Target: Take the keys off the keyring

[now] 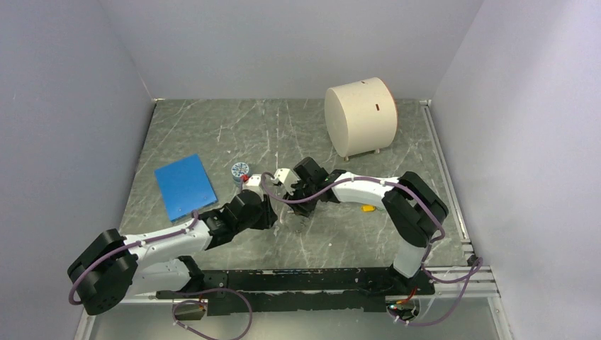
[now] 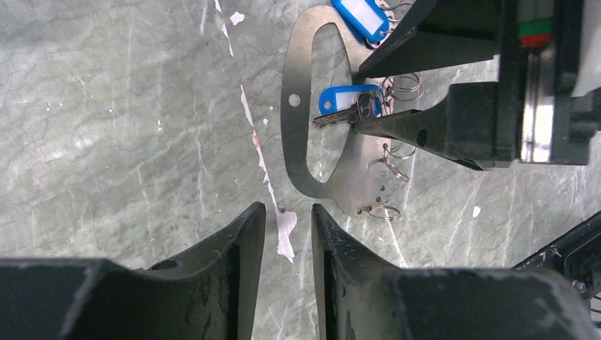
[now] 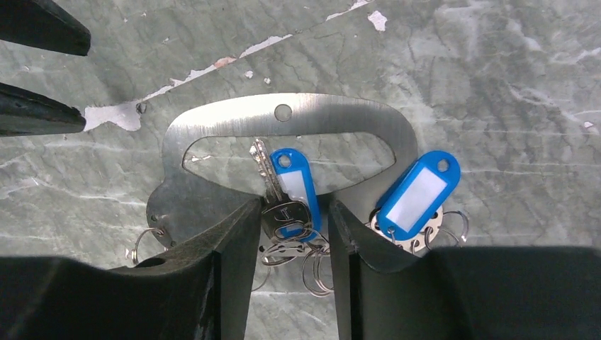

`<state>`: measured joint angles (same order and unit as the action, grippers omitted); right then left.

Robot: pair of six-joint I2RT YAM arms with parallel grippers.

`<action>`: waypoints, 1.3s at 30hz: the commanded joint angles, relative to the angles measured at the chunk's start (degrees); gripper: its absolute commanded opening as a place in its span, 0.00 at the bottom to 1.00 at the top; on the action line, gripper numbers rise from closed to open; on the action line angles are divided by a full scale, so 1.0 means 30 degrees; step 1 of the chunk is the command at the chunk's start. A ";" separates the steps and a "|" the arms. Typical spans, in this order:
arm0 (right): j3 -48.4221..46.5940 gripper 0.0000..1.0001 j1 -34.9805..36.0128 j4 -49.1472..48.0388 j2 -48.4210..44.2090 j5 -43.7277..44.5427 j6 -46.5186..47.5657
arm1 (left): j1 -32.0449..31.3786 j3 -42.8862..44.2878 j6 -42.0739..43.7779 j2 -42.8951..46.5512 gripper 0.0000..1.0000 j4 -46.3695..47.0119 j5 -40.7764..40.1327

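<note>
Marble-look grey-green tabletop (image 1: 212, 127) is boxed in by plain pale walls (image 1: 283, 42), with a cream drum (image 1: 360, 117), a blue sheet (image 1: 184, 185) and a small patterned jar (image 1: 239, 170) parked on it. The keyring (image 3: 333, 117), a flat steel loop, is laid mid-table between the arms and is hard to make out from above. A blue-tagged key (image 3: 283, 212) is straddled by the right claw (image 3: 294, 204), fingers parted, no pinch seen. The left claw (image 2: 287, 209) is held released near the loop. A second blue tag (image 3: 417, 193) lies in plain view beside the right fingers, and some of the small split rings (image 3: 312, 265) are partly hidden behind the fingers.
</note>
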<state>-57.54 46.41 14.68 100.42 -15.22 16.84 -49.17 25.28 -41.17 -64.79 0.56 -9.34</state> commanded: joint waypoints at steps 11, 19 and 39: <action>-0.1167 0.42 0.0759 0.2526 -0.0422 -0.0291 0.0742 | 0.0004 0.0105 0.0192 0.0894 0.37 -0.1064 -0.0800; -0.1543 0.42 0.0735 0.3387 0.0174 0.0228 0.0890 | 0.0008 0.0252 0.0376 0.0790 0.37 -0.1212 -0.0607; -0.0411 0.53 0.1782 0.1853 -0.0672 0.2467 0.1034 | 0.0071 0.0222 0.0459 0.0995 0.37 -0.1312 -0.0904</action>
<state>-59.48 50.11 20.88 100.55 -10.24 18.76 -49.15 25.28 -40.71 -63.22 -3.49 -10.63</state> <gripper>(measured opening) 0.523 0.365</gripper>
